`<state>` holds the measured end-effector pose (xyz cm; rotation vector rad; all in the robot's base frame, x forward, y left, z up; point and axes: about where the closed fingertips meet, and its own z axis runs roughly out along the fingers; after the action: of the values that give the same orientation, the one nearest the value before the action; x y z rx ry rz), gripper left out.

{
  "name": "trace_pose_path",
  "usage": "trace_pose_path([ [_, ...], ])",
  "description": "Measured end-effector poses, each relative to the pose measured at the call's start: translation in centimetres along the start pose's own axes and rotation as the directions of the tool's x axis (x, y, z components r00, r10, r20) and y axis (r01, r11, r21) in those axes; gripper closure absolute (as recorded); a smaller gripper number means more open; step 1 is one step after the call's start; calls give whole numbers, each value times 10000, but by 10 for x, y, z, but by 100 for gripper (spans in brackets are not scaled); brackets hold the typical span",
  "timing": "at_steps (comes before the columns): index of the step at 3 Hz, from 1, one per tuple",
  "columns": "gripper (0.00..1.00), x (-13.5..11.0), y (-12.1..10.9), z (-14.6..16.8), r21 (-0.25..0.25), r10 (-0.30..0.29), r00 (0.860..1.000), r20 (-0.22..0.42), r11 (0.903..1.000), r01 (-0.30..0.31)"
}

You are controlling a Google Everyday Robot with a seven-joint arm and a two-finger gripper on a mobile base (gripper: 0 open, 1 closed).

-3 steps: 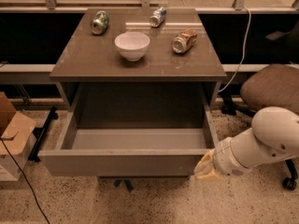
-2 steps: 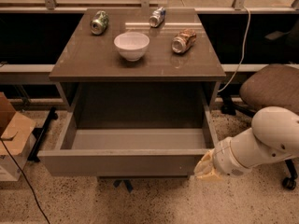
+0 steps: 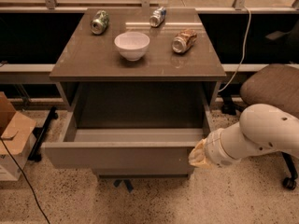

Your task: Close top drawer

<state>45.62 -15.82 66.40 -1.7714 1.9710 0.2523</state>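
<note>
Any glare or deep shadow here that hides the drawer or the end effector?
Camera view: a pale glare streak crosses the cabinet top behind the white bowl; the open top drawer has a shadowed back recess, but its floor and front read clearly; the end effector, at the drawer front's right corner, is evenly lit.

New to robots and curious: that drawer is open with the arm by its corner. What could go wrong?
The gripper sits at the right front corner of the top drawer, so an off-centre push might skew and jam it. A hard shove could jolt the cabinet and roll the brown can.
</note>
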Motion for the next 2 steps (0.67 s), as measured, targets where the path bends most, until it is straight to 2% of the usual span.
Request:
trace_pose_path([
  [1, 100, 0, 0, 0, 0, 0, 10000, 0, 10000, 0],
  [2, 100, -8, -46, 3, 878, -417, 9961, 783, 9955, 348],
])
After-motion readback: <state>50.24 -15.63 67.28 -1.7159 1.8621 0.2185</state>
